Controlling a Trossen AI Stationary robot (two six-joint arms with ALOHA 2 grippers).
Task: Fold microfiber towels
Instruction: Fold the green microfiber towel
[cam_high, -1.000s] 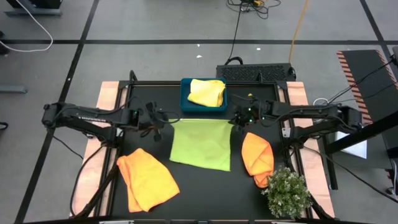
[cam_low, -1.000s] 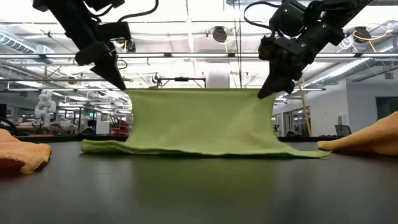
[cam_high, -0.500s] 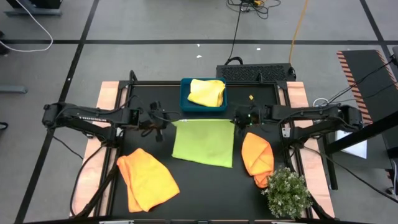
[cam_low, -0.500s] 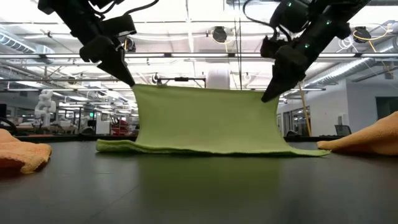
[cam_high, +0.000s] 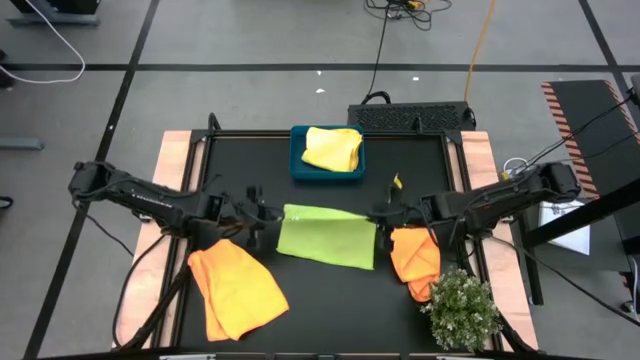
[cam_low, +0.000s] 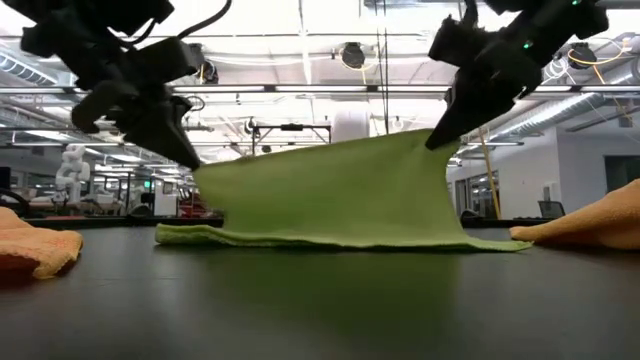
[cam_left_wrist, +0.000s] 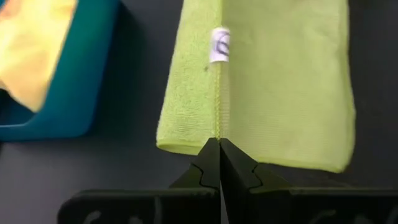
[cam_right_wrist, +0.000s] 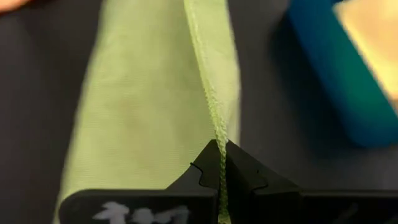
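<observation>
The lime green towel (cam_high: 325, 238) lies at the table's middle, its lower layer flat on the black top and one edge raised between my two grippers. My left gripper (cam_high: 268, 226) is shut on that edge's left corner, my right gripper (cam_high: 383, 222) on its right corner. In the low view the raised edge (cam_low: 320, 150) slopes down from the right gripper (cam_low: 436, 140) to the left gripper (cam_low: 190, 160). A pale yellow towel (cam_high: 332, 148) rests in the teal tray (cam_high: 300, 170). Two orange towels (cam_high: 235, 290) (cam_high: 412, 256) lie bunched near left and near right. My left gripper (cam_left_wrist: 219, 144) pinches the green towel's hemmed edge (cam_left_wrist: 217, 127) at its left corner between both fingers, slanting down from the left. The edge is lifted; the cloth below it hangs to the table. My right gripper (cam_right_wrist: 219, 146) pinches the same hemmed edge (cam_right_wrist: 214, 124) at its right corner between both fingers, slanting down from the right. The corner is held higher than the left one, and the cloth drops from it to the layer on the table.
A small bushy plant (cam_high: 462, 310) stands at the near right corner, close to the right orange towel. The teal tray sits at the far middle edge. Bare black tabletop (cam_high: 330, 310) lies in front of the green towel.
Both grippers, shut on the green towel's raised edge, have moved toward the table's near edge, carrying that edge over the flat layer. The left gripper has also sunk, so the edge now slopes. The towel's near edge has stayed on the table.
</observation>
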